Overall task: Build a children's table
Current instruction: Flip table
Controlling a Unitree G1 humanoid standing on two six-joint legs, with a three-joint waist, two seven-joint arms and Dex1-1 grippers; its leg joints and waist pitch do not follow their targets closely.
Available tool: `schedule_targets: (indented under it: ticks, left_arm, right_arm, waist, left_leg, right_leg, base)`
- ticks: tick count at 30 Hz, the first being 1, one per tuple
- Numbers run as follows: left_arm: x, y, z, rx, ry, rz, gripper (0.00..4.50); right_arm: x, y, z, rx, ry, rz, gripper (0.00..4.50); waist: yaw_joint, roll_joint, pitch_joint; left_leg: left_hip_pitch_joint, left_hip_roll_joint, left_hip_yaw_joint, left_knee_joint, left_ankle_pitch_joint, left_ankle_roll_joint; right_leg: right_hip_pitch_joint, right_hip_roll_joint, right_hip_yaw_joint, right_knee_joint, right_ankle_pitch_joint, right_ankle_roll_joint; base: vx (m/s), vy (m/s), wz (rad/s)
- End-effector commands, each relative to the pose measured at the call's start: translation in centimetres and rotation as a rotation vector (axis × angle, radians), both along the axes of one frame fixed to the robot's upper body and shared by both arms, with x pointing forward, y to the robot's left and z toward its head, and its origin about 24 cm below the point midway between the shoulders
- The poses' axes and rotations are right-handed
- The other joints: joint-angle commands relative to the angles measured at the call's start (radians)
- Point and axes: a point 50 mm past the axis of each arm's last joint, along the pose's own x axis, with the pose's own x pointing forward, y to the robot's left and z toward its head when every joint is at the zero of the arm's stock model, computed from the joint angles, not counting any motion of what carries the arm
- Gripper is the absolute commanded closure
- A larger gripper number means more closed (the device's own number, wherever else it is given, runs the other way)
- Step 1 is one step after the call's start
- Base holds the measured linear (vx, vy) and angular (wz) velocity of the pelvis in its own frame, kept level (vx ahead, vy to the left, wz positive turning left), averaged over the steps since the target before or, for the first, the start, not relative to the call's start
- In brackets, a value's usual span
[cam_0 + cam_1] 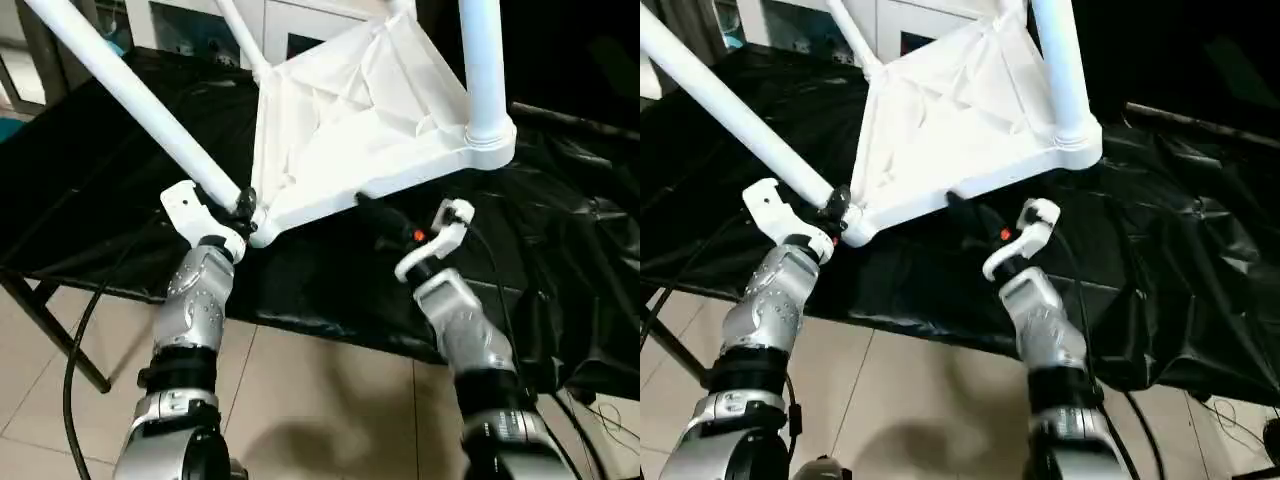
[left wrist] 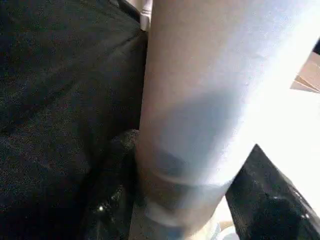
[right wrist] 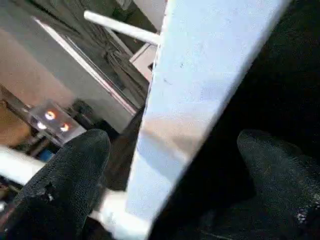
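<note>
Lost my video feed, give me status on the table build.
Left gripper shut on a leg at its corner socket. Right gripper open, straddling the tabletop rim. Table upside down, tilted, on black cloth. Nothing blocking.

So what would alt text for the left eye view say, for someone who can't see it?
A small white children's table lies tilted, ribbed underside up, on a black-cloth-covered work table. The robot's left gripper grips a leg at the near corner; the right gripper meets the top's near edge.

The long white tubular legs (image 1: pixel 130 95) of the small white plastic children's table (image 1: pixel 350 130) run out past the picture's top edge. The right gripper's (image 1: pixel 385 222) black fingertips are in view at the tabletop's rim.
</note>
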Motion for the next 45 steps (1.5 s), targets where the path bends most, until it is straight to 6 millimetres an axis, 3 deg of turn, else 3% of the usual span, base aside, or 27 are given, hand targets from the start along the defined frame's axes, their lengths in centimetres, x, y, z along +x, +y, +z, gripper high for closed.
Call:
schedule_targets:
  ticks: [1, 8, 10, 15, 16, 21, 26, 35, 41, 42, 44, 45]
  left_arm:
    - [0.0, -2.1, 0.5, -0.054, -0.019, -0.064, 2.32]
    - [-0.4, -3.4, 0.7, -0.042, -0.023, -0.104, 2.32]
    - [-0.5, -3.8, 0.7, -0.038, -0.021, -0.111, 2.32]
    - [-0.8, -4.3, 0.7, -0.029, -0.019, -0.118, 2.32]
    - [-0.9, -4.4, 0.8, -0.029, -0.021, -0.121, 2.32]
    - [-1.3, -4.5, 0.7, -0.025, -0.02, -0.13, 2.32]
    - [-1.6, -4.6, 0.4, -0.029, -0.009, -0.138, 2.32]
    - [-1.8, -4.6, 0.1, -0.034, 0.003, -0.142, 2.32]
    - [-1.9, -4.7, 0.2, -0.03, 0.003, -0.155, 2.32]
    - [-1.9, -4.7, 0.1, -0.027, 0.005, -0.156, 2.32]
    - [-1.9, -4.7, 0.1, -0.026, 0.007, -0.156, 2.32]
    - [-1.9, -4.7, 0.0, -0.027, 0.008, -0.157, 2.32]
  right_arm:
    - [0.6, -0.4, 0.2, 0.017, 0.01, -0.024, 0.0]
    - [2.6, -0.3, 1.0, 0.048, 0.065, -0.088, 0.0]
    - [3.1, -0.3, 1.1, 0.065, 0.097, -0.119, 0.0]
    - [3.8, -0.1, 1.0, 0.057, 0.159, -0.161, 0.0]
    - [3.9, -0.1, 1.1, 0.065, 0.165, -0.168, 0.0]
    - [4.1, -0.1, 1.1, 0.065, 0.167, -0.178, 0.0]
    - [4.4, -0.8, 1.3, 0.084, 0.169, -0.225, 0.38]
    - [4.7, -1.8, 1.5, 0.12, 0.176, -0.281, 1.09]
    - [4.7, -2.0, 1.3, 0.102, 0.179, -0.291, 1.66]
    - [4.6, -2.0, 1.2, 0.093, 0.18, -0.29, 1.75]
    - [4.6, -2.0, 1.2, 0.089, 0.179, -0.288, 1.92]
    - [4.6, -2.0, 1.2, 0.09, 0.179, -0.289, 2.01]
  waist:
    - [-0.007, 0.01, -0.074]
    - [-0.006, 0.012, -0.077]
    - [-0.008, 0.005, -0.078]
    - [-0.006, 0.009, -0.081]
    - [-0.006, 0.001, -0.08]
    - [-0.007, 0.001, -0.075]
    - [-0.01, 0.001, -0.073]
    - [-0.009, 0.002, -0.076]
    - [-0.01, 0.005, -0.076]
    - [-0.009, 0.013, -0.076]
    - [-0.01, 0.008, -0.076]
    - [-0.01, 0.012, -0.076]
  left_leg:
    - [0.024, 0.042, -0.006, -0.052, 0.006, 0.036]
    - [0.025, 0.041, -0.001, -0.048, 0.026, 0.027]
    - [0.022, 0.039, -0.001, -0.047, 0.037, 0.032]
    - [0.019, 0.04, 0.001, -0.038, 0.072, 0.054]
    - [0.016, 0.04, 0.002, -0.037, 0.068, 0.058]
    - [0.017, 0.043, 0.002, -0.041, 0.009, 0.045]
    - [0.016, 0.043, 0.004, -0.044, -0.034, 0.02]
    - [0.015, 0.04, 0.004, -0.039, -0.009, 0.04]
    - [0.016, 0.042, 0.004, -0.04, -0.019, 0.035]
    - [0.016, 0.042, 0.003, -0.04, -0.022, 0.031]
    - [0.016, 0.042, 0.004, -0.04, -0.024, 0.032]
    - [0.017, 0.042, 0.003, -0.04, -0.026, 0.031]
  right_leg:
    - [0.047, -0.086, 0.05, -0.049, 0.19, -0.195]
    - [0.046, -0.085, 0.05, -0.044, 0.217, -0.206]
    - [0.05, -0.084, 0.05, -0.042, 0.231, -0.207]
    - [0.044, -0.082, 0.05, -0.033, 0.278, -0.213]
    - [0.045, -0.082, 0.049, -0.032, 0.266, -0.211]
    - [0.041, -0.085, 0.049, -0.04, 0.176, -0.196]
    - [0.039, -0.084, 0.049, -0.045, 0.11, -0.18]
    - [0.039, -0.082, 0.049, -0.041, 0.16, -0.185]
    - [0.037, -0.08, 0.048, -0.041, 0.148, -0.192]
    - [0.037, -0.081, 0.048, -0.041, 0.147, -0.192]
    - [0.038, -0.08, 0.049, -0.041, 0.152, -0.192]
    - [0.037, -0.08, 0.049, -0.041, 0.151, -0.192]
  base:
    - [0.0, 0.0, 0.0]
    - [0.0, 0.0, 0.0]
    - [0.0, 0.0, 0.0]
    - [0.0, 0.0, 0.0]
    - [0.0, 0.0, 0.0]
    - [0.0, 0.0, 0.0]
    - [0.0, 0.0, 0.0]
    - [0.0, 0.0, 0.0]
    - [0.0, 0.0, 0.0]
    - [0.0, 0.0, 0.0]
    - [0.0, 0.0, 0.0]
    - [0.0, 0.0, 0.0]
